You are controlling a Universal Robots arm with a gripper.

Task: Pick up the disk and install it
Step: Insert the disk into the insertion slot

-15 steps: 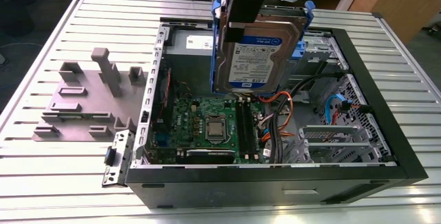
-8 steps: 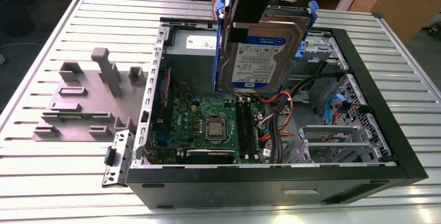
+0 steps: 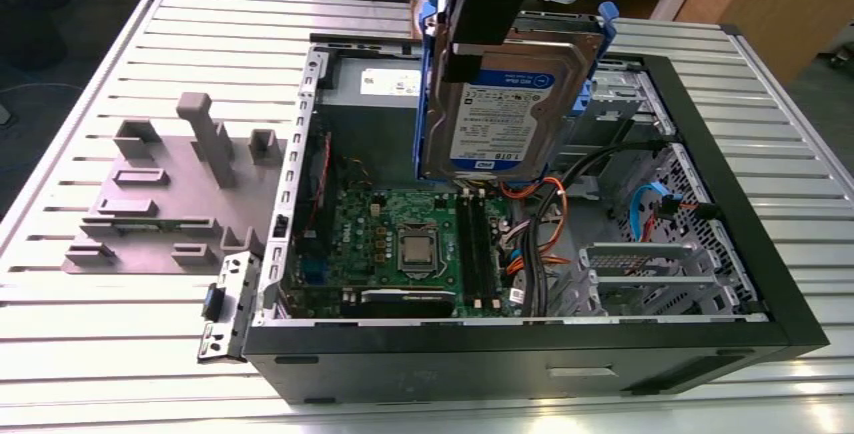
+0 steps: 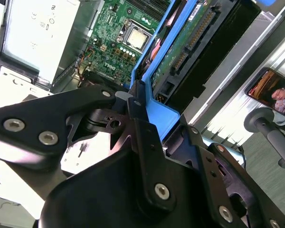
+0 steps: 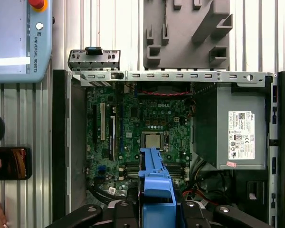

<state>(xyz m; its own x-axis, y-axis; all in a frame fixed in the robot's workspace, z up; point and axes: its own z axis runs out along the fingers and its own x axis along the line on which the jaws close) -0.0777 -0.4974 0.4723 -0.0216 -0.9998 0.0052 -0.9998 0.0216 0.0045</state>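
- While I am watching the exterior view, the gripper (image 3: 478,54) is holding the disk (image 3: 505,104) upright above the open computer case (image 3: 534,339), with the white-and-blue label facing the camera
- The fingers (image 4: 137,109) are pinching the top edge of the disk's blue bracket (image 4: 154,116); in the second wrist view they are pressing on it from both sides
- The disk is hanging in the air, touching nothing but the fingers, and its lower edge is lining up with the far edge of the motherboard (image 3: 400,239) in the exterior view; I cannot tell how high above the board it is sitting
- In the first wrist view the bracket is pointing down at the board, near the processor socket (image 5: 152,141)
- The case is lying on its side on the slatted worktop (image 3: 107,354), open face up, with the power supply (image 5: 237,128) sitting in one corner
- A grey fixture (image 3: 160,194) is resting on the worktop just beside the case, on the exterior view's left
- A phone (image 5: 9,163) and a teach pendant (image 5: 19,38) are lying on the worktop beside the case
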